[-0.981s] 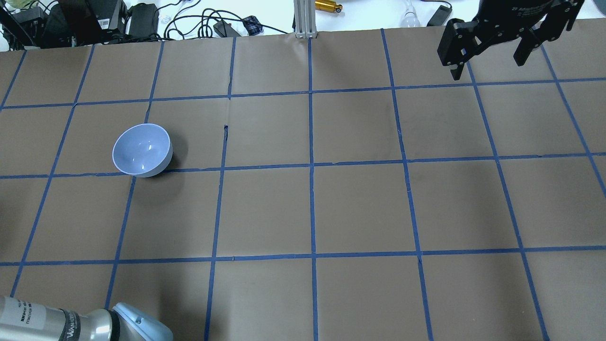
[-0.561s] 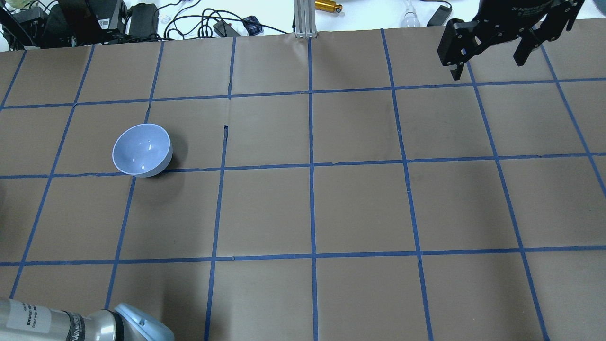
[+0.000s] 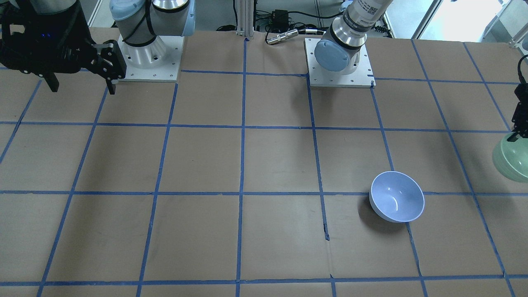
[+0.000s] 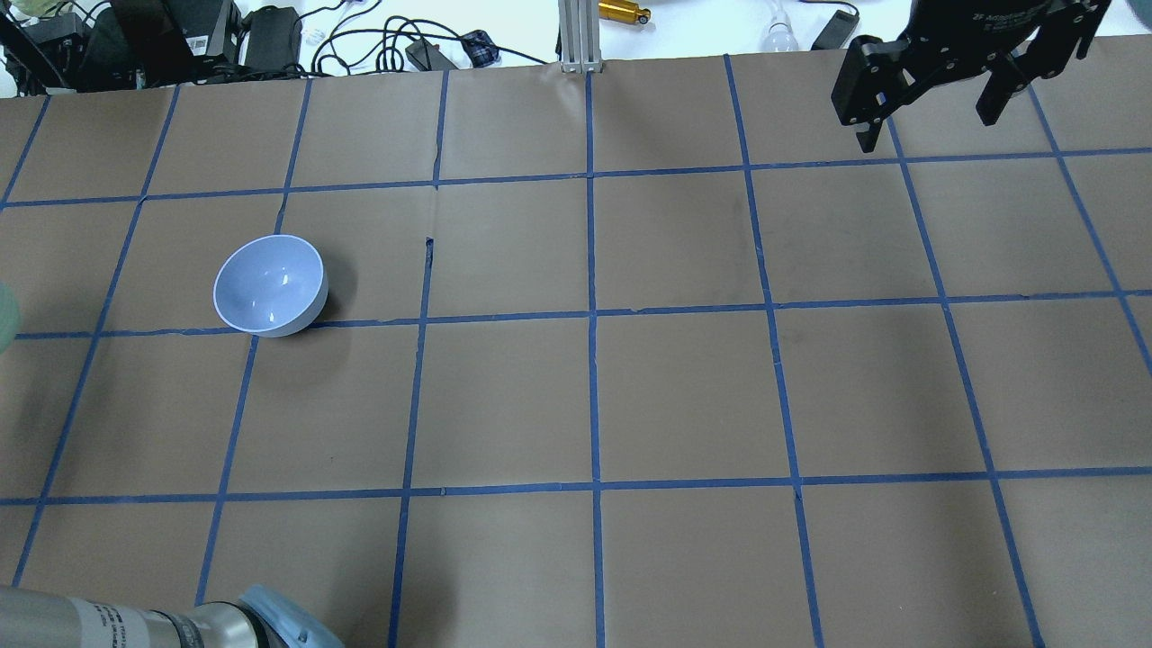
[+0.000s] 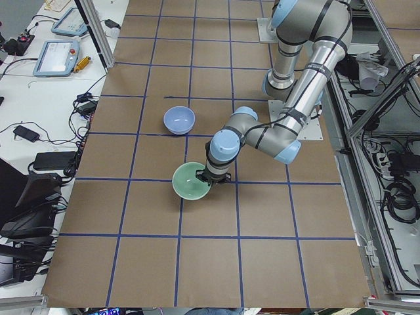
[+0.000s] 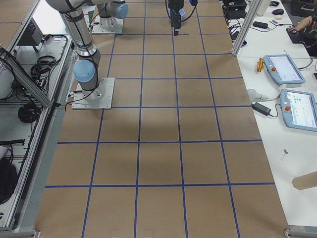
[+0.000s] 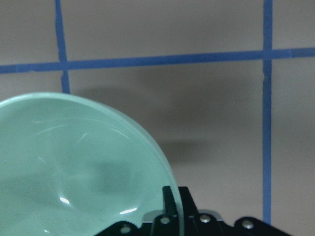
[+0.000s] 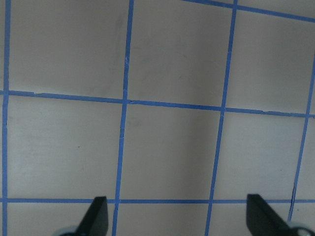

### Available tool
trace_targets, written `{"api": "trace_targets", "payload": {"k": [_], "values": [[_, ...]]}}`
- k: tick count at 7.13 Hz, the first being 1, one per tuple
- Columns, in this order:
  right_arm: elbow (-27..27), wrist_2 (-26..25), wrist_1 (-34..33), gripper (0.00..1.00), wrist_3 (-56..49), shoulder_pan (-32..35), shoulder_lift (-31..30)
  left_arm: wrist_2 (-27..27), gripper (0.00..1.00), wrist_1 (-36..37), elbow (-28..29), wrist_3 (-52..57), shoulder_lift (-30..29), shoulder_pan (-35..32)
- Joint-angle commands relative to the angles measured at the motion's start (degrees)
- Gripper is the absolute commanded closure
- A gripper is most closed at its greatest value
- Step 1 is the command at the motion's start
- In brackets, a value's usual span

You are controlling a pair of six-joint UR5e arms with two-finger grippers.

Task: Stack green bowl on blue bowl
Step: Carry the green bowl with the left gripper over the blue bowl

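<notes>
Green bowl (image 3: 511, 164) newly at overhead left edge, in left gripper (image 5: 209, 178)

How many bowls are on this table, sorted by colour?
green bowl: 1
blue bowl: 1
Total: 2 bowls

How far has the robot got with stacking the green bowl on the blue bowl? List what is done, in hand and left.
Done: the left fingers are clamped on the rim of the green bowl. In hand: the bowl is held, apparently lifted, well apart from the blue bowl. Left: bring it over the blue bowl, which sits empty, lower it in and let go. The right fingers are open and hold nothing.
</notes>
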Motion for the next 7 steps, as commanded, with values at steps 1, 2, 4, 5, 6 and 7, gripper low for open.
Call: {"api": "trace_targets", "payload": {"k": [1,2,4,5,6,7], "values": [[0.0,0.0,0.0,0.0,0.0,0.0,0.0,-1.94,1.0,-5.78,-3.3,-7.87,6.96,-8.39],[0.0,0.0,0.0,0.0,0.0,0.0,0.0,-1.85,1.0,-5.99,-4.97,-12.53,9.95,-13.48],[0.0,0.0,0.0,0.0,0.0,0.0,0.0,-1.85,1.0,-5.56,-8.83,-23.07,13.22,-20.44],[0.0,0.0,0.0,0.0,0.0,0.0,0.0,-1.41,1.0,-4.51,-10.24,-28.6,13.41,-24.48],[0.0,0.0,0.0,0.0,0.0,0.0,0.0,-0.71,1.0,-0.84,-10.43,-30.83,12.45,-27.82],[0.0,0.0,0.0,0.0,0.0,0.0,0.0,-0.18,1.0,1.89,-11.48,-36.16,11.05,-30.21]]}}
